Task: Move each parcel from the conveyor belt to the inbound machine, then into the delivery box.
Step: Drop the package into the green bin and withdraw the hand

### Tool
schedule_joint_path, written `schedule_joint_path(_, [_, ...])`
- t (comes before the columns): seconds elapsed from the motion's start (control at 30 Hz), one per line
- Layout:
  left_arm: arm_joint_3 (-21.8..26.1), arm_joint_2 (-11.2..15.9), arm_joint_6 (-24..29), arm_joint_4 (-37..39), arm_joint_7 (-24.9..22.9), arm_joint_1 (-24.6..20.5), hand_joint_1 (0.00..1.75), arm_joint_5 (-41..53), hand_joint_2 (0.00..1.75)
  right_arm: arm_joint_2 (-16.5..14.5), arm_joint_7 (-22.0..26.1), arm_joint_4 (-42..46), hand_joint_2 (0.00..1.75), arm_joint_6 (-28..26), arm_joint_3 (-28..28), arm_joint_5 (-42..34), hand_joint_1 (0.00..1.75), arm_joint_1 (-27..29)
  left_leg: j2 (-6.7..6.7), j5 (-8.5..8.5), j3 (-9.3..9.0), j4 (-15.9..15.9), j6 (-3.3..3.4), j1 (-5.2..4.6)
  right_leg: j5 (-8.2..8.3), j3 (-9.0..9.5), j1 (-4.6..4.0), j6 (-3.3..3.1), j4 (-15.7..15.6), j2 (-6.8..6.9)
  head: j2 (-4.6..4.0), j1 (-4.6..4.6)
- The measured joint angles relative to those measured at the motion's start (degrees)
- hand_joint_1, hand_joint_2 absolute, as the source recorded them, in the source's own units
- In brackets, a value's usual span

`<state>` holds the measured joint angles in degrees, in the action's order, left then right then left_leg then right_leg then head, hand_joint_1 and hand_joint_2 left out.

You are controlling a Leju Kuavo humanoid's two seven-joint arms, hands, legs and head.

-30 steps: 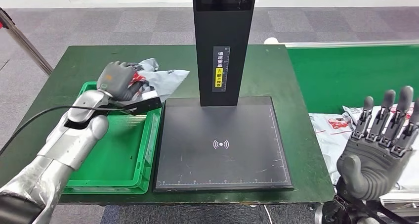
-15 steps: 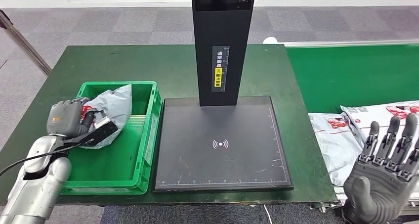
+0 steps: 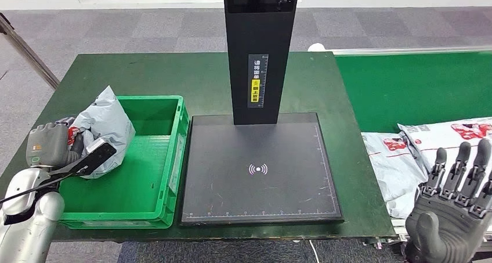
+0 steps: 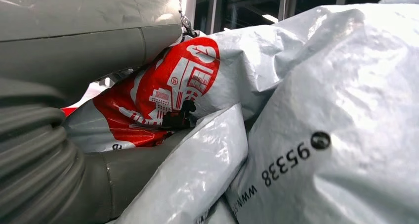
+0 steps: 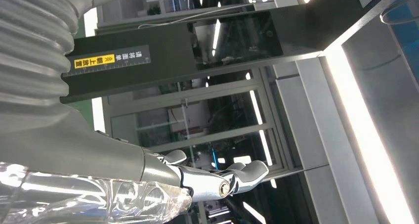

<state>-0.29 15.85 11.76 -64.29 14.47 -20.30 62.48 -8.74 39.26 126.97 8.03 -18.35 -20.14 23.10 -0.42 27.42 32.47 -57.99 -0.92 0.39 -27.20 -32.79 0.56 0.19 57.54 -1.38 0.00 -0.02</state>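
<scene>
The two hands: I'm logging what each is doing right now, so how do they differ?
The left hand grips a grey parcel over the left edge of the green box; the right hand holds nothing. The left hand's fingers curl around the bag, while the right hand's fingers are spread and point up. The left hand is by the box, the right near the parcels on the conveyor. Both are dark grey.

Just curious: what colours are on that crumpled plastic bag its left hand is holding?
Crumpled grey plastic parcel with a red-and-white print; clearest in the left wrist view.
</scene>
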Motion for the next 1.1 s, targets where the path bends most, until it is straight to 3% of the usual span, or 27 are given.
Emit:
schedule_joint_path(0.23, [0.45, -0.39, -0.51, -0.08, 0.37, -0.26, 1.72, 0.45, 1.75, -0.48, -0.68, 0.17, 1.75, 0.57, -0.47, -0.25, 0.00, 0.00, 0.01, 0.00, 0.00, 0.00, 0.00, 0.00, 0.00, -0.02, 0.00, 0.00, 0.00, -0.01, 0.00, 0.00])
schedule_joint_path(0.27, [0.59, -0.78, -0.85, -0.28, 0.64, -0.34, 1.51, 0.60, 1.75, -0.75, -0.96, 0.38, 1.75, 0.82, -0.61, -0.20, 0.00, -0.01, 0.01, 0.00, 0.01, 0.00, 0.00, 0.00, 0.00, -0.02, 0.00, 0.00, 0.00, -0.01, 0.00, 0.00])
schedule_joint_path(0.37, [0.66, -1.86, -1.77, -1.06, 1.28, -0.41, 0.22, 0.72, 1.75, -1.26, -1.46, 0.95, 1.75, 1.21, -0.67, 0.21, 0.00, -0.03, 0.01, 0.00, 0.01, 0.00, 0.00, 0.00, 0.00, -0.02, 0.00, 0.00, 0.00, -0.01, 0.00, -0.01])
schedule_joint_path(0.4, [0.64, -2.09, -2.04, -1.23, 1.40, -0.41, 0.00, 0.73, 1.75, -1.33, -1.51, 1.06, 1.75, 1.21, -0.67, 0.30, 0.00, -0.03, 0.01, 0.00, 0.00, 0.00, 0.00, 0.00, 0.00, -0.02, 0.01, 0.00, 0.00, -0.01, 0.00, -0.01])
schedule_joint_path(0.8, [-1.52, -3.93, -3.23, -5.03, 1.73, -0.51, 0.00, 0.74, 1.75, -2.13, -2.09, 1.77, 1.75, 1.59, -0.89, 0.13, 0.00, 0.05, 0.00, 0.00, 0.00, -0.01, 0.00, 0.00, 0.00, 0.03, 0.02, 0.00, 0.00, 0.05, 0.00, 0.00])
schedule_joint_path(1.1, [-3.82, -3.79, -3.82, -14.26, 1.53, 2.85, 0.00, -0.81, 1.75, -2.13, -2.17, 1.77, 1.75, 2.24, -1.61, -0.70, 0.00, 0.10, -0.02, 0.01, 0.01, -0.01, 0.01, 0.00, -0.01, 0.04, 0.03, 0.00, -0.01, 0.09, 0.00, -0.01])
